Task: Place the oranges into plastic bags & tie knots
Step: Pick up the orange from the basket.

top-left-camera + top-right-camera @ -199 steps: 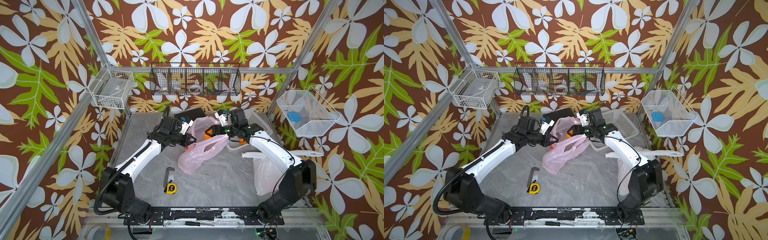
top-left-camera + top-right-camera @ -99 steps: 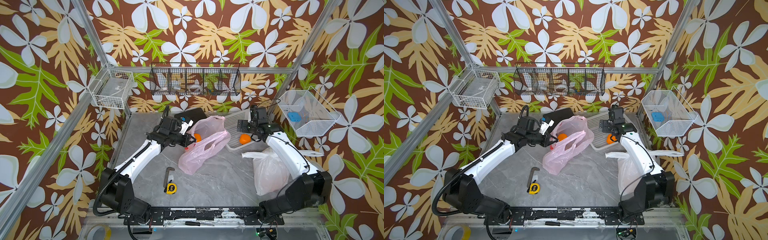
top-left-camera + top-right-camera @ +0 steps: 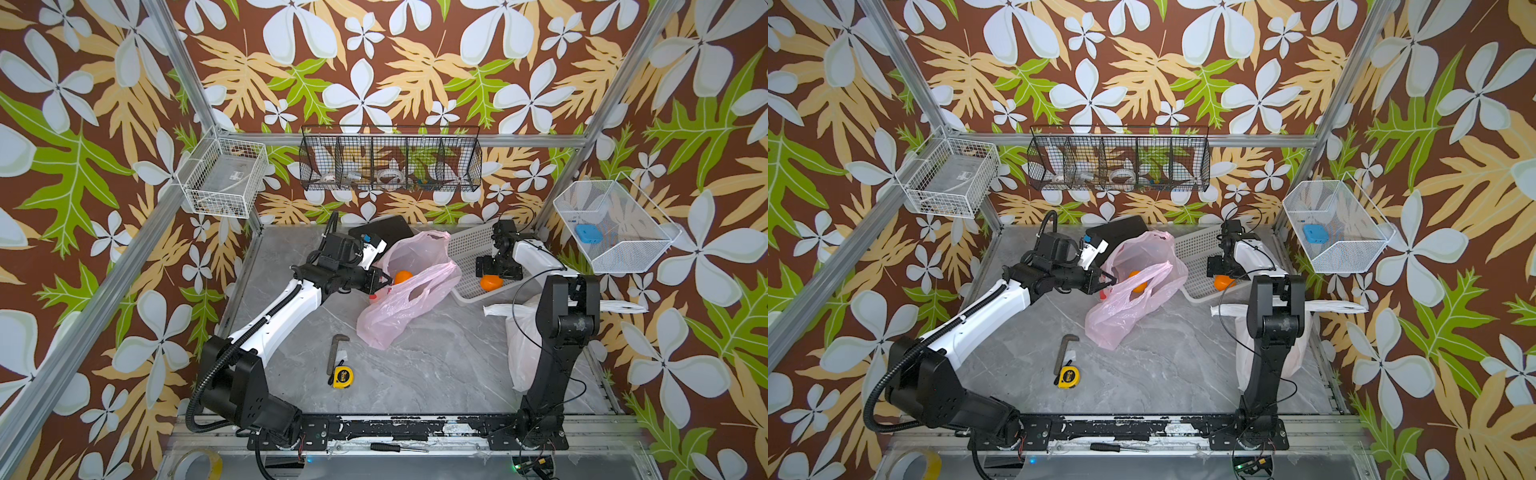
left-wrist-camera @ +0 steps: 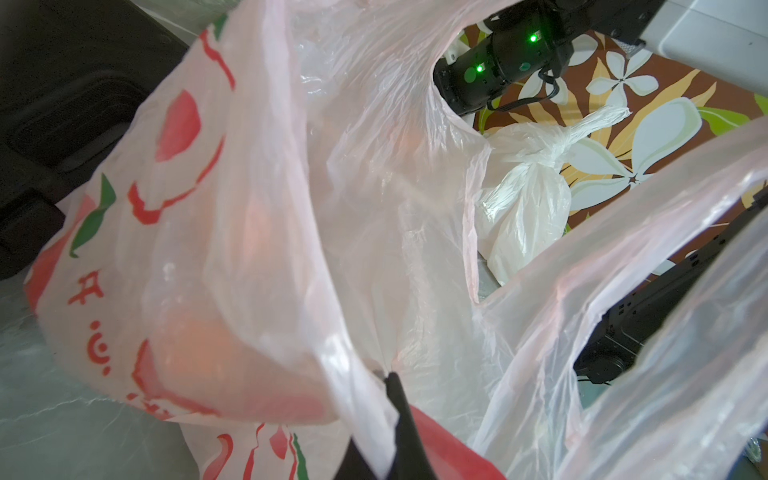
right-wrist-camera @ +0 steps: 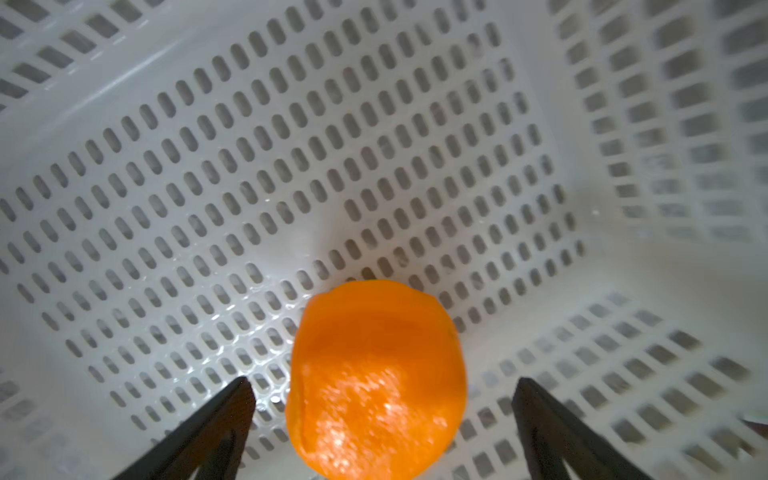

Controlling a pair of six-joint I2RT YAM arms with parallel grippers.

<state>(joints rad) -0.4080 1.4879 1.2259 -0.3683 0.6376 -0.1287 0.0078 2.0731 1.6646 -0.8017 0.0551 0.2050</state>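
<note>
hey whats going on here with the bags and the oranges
The left gripper is shut on the rim of the pink bag, holding its mouth up and open; at least one orange shows inside. The right gripper is open in the white basket, its fingers either side of another orange but not closed on it. The white bag lies knotted by the right arm's base.

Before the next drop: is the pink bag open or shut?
Open: left gripper holds the rim of the pink bag; mouth gapes, an orange visible inside.
</note>
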